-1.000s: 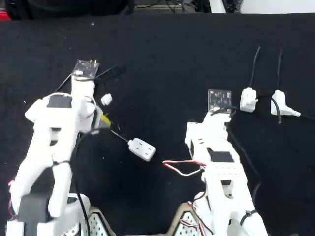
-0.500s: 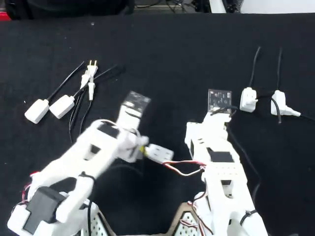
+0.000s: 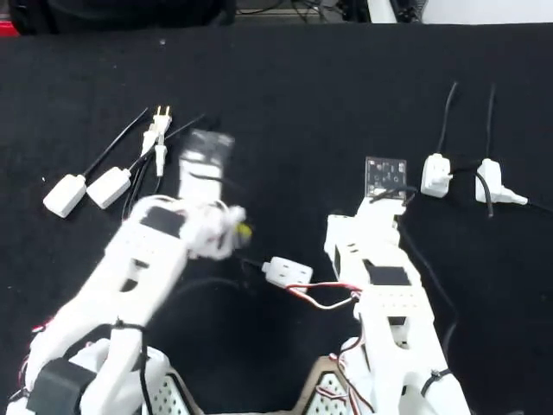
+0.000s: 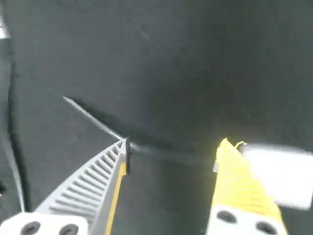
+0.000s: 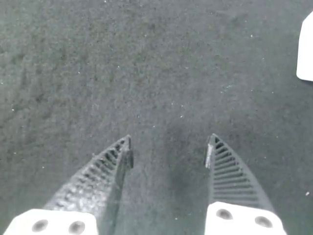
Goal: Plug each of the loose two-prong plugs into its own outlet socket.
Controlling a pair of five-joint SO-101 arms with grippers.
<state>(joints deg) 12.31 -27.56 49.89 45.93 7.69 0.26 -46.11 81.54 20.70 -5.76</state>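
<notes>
Two loose two-prong plugs point(image 3: 159, 131) lie at the back left, their black cords running under my left arm, beside two white blocks point(image 3: 86, 190). A white outlet socket point(image 3: 287, 271) lies flat mid-table on a black cord; it is the white blur point(image 4: 279, 172) beside one finger in the left wrist view. My left gripper point(image 4: 173, 152) is open just left of that socket, with only the thin cord point(image 4: 146, 146) between its fingers. My right gripper point(image 5: 168, 149) hangs open over bare black cloth. Two white plugs point(image 3: 436, 175) point(image 3: 492, 181) sit joined to cords at the right.
The table point(image 3: 294, 95) is covered in black cloth. A red and white wire point(image 3: 315, 296) loops off the right arm near the socket. A white piece point(image 5: 306, 49) edges the right wrist view. The arm bases stand at the front edge.
The left arm swung right from the back left, uncovering the plugs there, and the socket shifted right with it. The arm has since drawn back left, leaving the socket behind. The right arm stayed put.
</notes>
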